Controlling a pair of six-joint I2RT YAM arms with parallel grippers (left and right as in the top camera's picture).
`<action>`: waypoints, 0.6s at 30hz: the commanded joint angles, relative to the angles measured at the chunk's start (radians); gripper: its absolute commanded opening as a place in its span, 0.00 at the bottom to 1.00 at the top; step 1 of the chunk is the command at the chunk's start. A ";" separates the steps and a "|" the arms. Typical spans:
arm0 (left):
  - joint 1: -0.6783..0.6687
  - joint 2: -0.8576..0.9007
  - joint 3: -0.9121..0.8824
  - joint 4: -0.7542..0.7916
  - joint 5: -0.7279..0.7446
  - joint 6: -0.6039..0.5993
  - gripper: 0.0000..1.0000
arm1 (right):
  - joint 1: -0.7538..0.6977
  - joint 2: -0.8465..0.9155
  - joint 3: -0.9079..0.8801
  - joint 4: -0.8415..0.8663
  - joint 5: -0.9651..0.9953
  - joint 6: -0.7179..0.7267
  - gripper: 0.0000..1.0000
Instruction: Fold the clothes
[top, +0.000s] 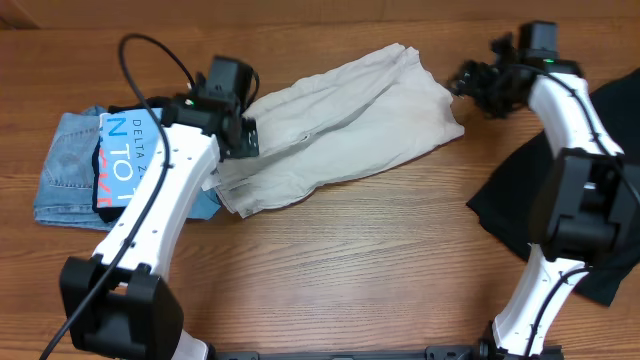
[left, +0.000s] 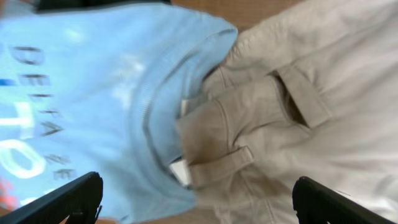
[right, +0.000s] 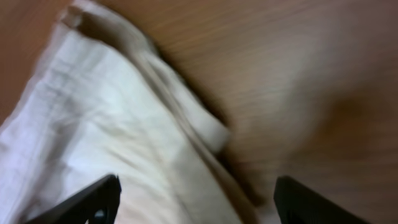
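1. Table (top: 350, 280): bare wood shows on the near side of the shorts (top: 340, 125). A black garment (top: 500, 215) lies right of the shorts, apart from them
2. Left gripper (left: 199, 199): positioned over the waistband end of the shorts, jaws spread wide, nothing held. A belt loop (left: 221, 165) and a small white tag (left: 180, 171) lie beneath it; no writing on the tag is legible
3. T-shirt (left: 81, 93): light blue, touching the waistband end of the shorts. Overhead, "DELTA Z" and larger "N TOT" are readable; the arm hides the remainder
4. Shorts: pale beige, lying slantwise at mid-table, apparently not yet folded across. Step in hand, as judged: approach to grasp for a fold
5. Right gripper (right: 196, 199): at the far leg-hem end of the shorts, jaws apart, empty
6. Next move, as judged: close each gripper on shorts fabric only, keeping the T-shirt edge clear of the left jaws
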 joint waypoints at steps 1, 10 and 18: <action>0.012 -0.041 0.148 -0.074 -0.019 -0.017 1.00 | -0.007 -0.028 0.005 -0.137 0.076 -0.016 0.82; 0.013 -0.041 0.201 -0.135 -0.019 -0.017 1.00 | 0.127 -0.008 -0.187 0.146 0.067 0.012 0.82; 0.013 -0.045 0.203 -0.152 0.011 -0.017 1.00 | 0.156 -0.008 -0.243 0.173 0.267 0.032 0.04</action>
